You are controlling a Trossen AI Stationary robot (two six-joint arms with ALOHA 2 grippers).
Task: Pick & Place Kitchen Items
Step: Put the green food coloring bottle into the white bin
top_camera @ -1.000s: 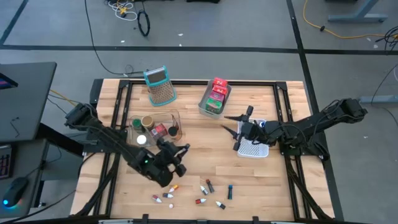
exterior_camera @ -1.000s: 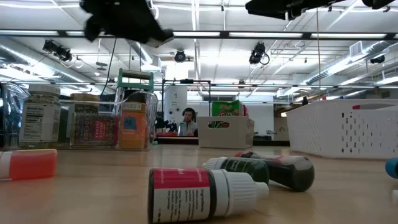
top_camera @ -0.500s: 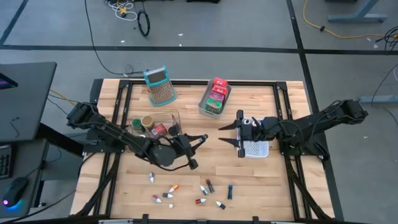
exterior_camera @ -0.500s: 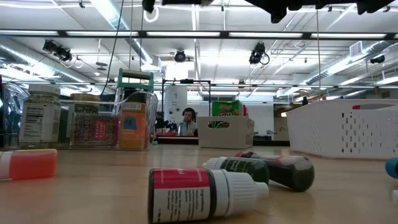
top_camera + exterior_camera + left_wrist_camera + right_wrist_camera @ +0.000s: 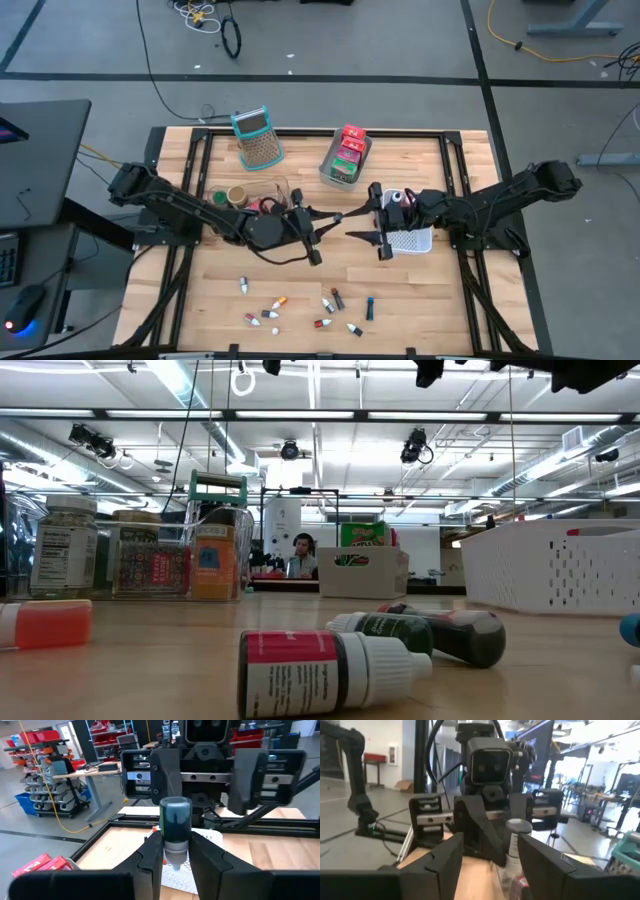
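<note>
High view: the left gripper (image 5: 322, 222) and the right gripper (image 5: 362, 212) meet nose to nose above the middle of the table (image 5: 460, 290). What sits between them is too small to make out from here. Behind the left gripper is a clear bin (image 5: 250, 197) with jars. A grey tray (image 5: 345, 158) of red and green packets sits near the far edge, with a grater (image 5: 258, 137) beside it. A white basket (image 5: 408, 238) lies under the right arm. Loose small bottles (image 5: 330, 301) are scattered near the front edge.

Low view: a red-labelled bottle (image 5: 330, 672) lies on its side up front, and a dark bottle (image 5: 435, 635) lies behind it. The jars (image 5: 65, 546) stand at the left, the basket (image 5: 550, 565) at the right. Far off in the room a person (image 5: 300, 556) sits.

Left wrist view: the left fingers (image 5: 152, 855) are clamped on a small bottle (image 5: 175, 832) with a dark blue body, held cap down. The right gripper (image 5: 206, 772) faces it just behind, with its fingers spread wide on either side.

Right wrist view: the right fingers (image 5: 445, 857) stand apart and grasp nothing. Between them, farther off, the left gripper (image 5: 502, 840) holds the bottle (image 5: 516, 840).
</note>
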